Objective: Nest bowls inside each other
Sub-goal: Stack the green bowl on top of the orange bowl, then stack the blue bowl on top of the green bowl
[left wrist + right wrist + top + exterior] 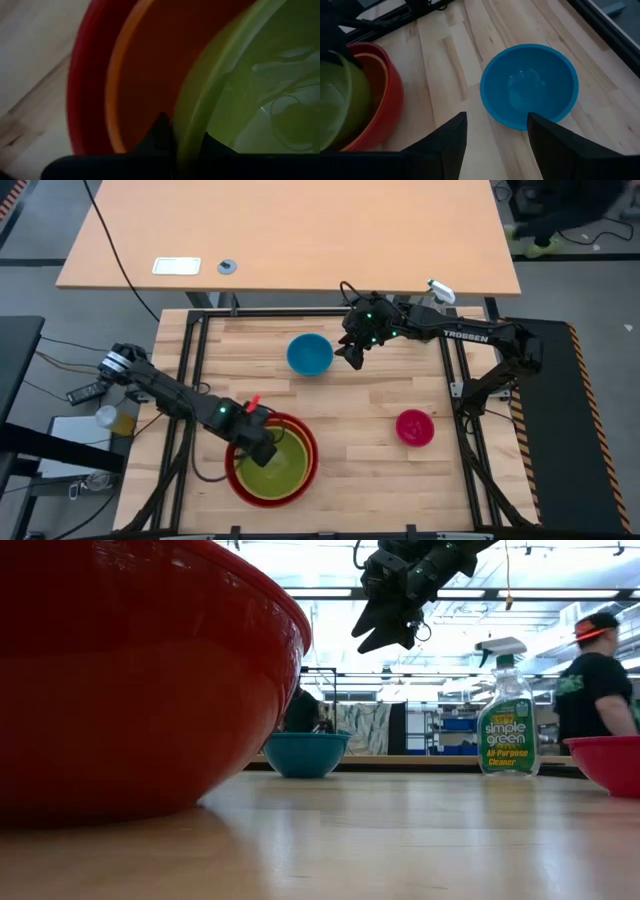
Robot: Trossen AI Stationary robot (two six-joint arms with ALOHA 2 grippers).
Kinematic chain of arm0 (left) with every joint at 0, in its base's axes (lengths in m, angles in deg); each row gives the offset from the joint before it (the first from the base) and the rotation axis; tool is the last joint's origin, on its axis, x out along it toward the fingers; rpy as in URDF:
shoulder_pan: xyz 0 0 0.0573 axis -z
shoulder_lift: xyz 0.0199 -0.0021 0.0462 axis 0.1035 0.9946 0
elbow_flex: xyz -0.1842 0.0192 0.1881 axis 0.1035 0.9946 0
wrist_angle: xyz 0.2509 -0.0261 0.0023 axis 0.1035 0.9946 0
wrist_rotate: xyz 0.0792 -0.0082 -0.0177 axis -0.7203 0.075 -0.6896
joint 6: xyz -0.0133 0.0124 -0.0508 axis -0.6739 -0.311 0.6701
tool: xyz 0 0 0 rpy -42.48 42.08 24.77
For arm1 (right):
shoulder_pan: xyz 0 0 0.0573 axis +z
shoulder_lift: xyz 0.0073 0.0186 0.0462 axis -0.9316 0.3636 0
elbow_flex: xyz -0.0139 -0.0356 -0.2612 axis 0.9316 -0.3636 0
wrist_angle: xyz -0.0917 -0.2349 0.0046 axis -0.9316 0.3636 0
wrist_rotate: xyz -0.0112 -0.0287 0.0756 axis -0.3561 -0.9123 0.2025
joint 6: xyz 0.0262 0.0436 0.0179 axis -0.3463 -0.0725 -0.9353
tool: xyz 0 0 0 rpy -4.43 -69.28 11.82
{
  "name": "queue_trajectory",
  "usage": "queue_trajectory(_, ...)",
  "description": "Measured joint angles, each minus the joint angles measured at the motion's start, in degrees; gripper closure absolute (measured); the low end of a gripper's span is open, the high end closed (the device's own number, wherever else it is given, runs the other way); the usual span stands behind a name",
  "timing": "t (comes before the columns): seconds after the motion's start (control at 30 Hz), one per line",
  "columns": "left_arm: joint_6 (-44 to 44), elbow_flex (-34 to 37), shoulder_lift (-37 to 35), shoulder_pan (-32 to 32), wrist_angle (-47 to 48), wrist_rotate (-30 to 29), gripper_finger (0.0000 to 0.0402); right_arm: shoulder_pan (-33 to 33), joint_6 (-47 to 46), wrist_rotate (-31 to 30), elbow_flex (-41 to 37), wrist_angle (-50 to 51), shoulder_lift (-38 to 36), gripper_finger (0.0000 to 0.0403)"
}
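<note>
The red bowl (305,448) stands near the table's front left, with the orange bowl (145,75) inside it and the lime green bowl (278,468) inside that. My left gripper (260,440) is shut on the green bowl's rim. The blue bowl (309,354) rests on its base at the far middle of the table. My right gripper (495,117) hangs open above the table just right of it, touching nothing. The pink bowl (414,427) stands alone on the table's right. My left gripper pinches the green bowl's rim (192,112) on the bowl's far-left side. One finger (217,145) is inside the bowl and the other (160,132) outside it, between the green and orange walls. The fingers point down from above. The green bowl sits within the orange bowl.
A clear spray bottle (507,720) stands at the far right edge behind the right arm. Black frame rails (190,370) run along the table's sides. A person (600,680) is in the room beyond. Bare wood (370,470) lies between the stacked bowls and the pink bowl.
</note>
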Motion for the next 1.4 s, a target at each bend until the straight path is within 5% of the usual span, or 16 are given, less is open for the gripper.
queue_trajectory(0.4, 0.0, 0.0, 3.7, -1.1, 0.4, 0.3, 0.035, 0.0, 0.0, 0.1, 0.0, -0.4, 0.0, 0.019)
queue_trajectory(0.93, -1.9, -1.3, 0.7, -2.7, 3.5, 6.2, 0.0158, 0.0, -1.8, -0.1, 0.0, -0.9, 1.6, 0.019)
queue_trajectory(1.2, -9.6, -6.6, -1.0, -5.0, 8.3, 6.9, 0.0147, -1.0, -1.4, -1.1, 0.0, 1.5, 1.2, 0.019)
queue_trajectory(1.4, -17.8, -8.6, -1.0, -11.3, 3.9, 1.4, 0.0164, -0.9, -1.1, -1.0, 0.0, 4.4, 1.2, 0.019)
